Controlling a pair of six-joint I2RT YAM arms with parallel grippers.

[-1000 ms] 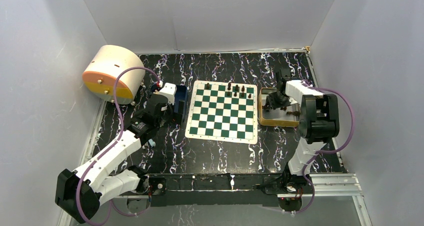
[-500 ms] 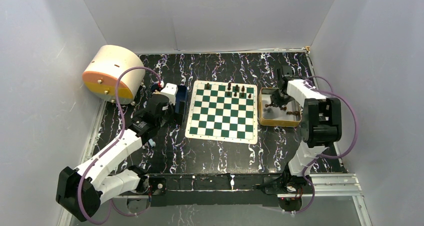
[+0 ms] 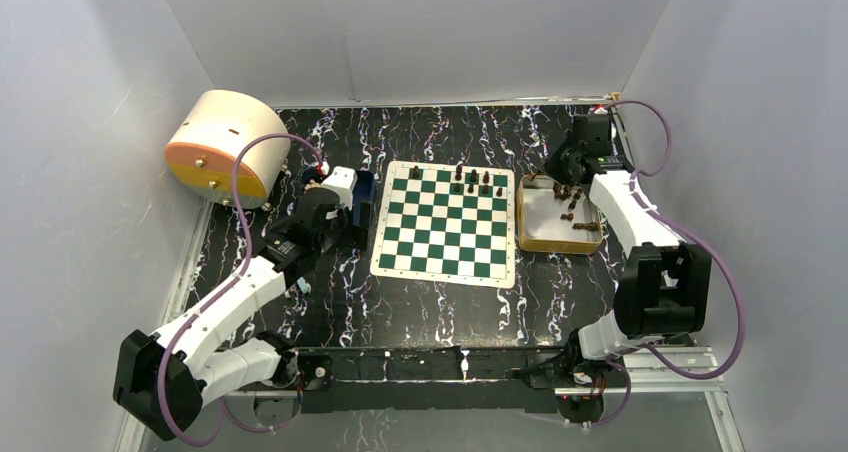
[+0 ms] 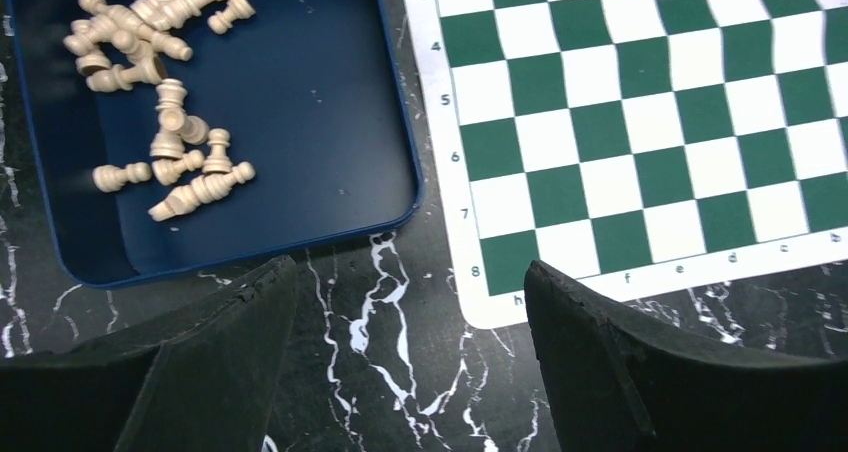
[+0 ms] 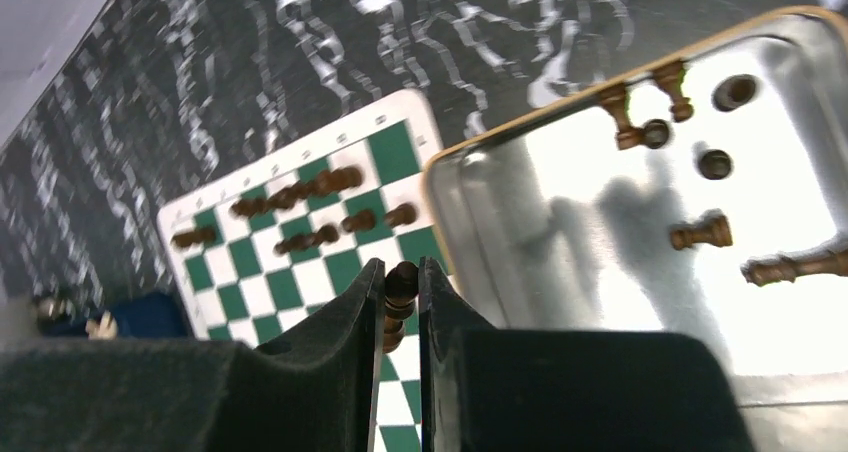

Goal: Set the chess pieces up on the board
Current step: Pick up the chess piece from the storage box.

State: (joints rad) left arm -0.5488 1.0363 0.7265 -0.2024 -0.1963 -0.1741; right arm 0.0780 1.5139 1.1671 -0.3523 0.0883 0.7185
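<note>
While clamped on one dark piece (image 5: 402, 275), my right gripper (image 5: 398, 297) hangs above the far edge of the gold tray (image 3: 519, 217).
Piece lies across my fingers, head between the tips; board (image 3: 445, 222) lies to my left, beyond the tray's rim; its far rows already carry dark pieces (image 3: 473, 182); my right arm is judged the nearer for placing; my left gripper (image 4: 410, 292) hovers spread wide, holding nothing, beside the blue tray (image 4: 300, 102).

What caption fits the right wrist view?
Right gripper holds a dark chess piece above the gold tray and checked board.
</note>
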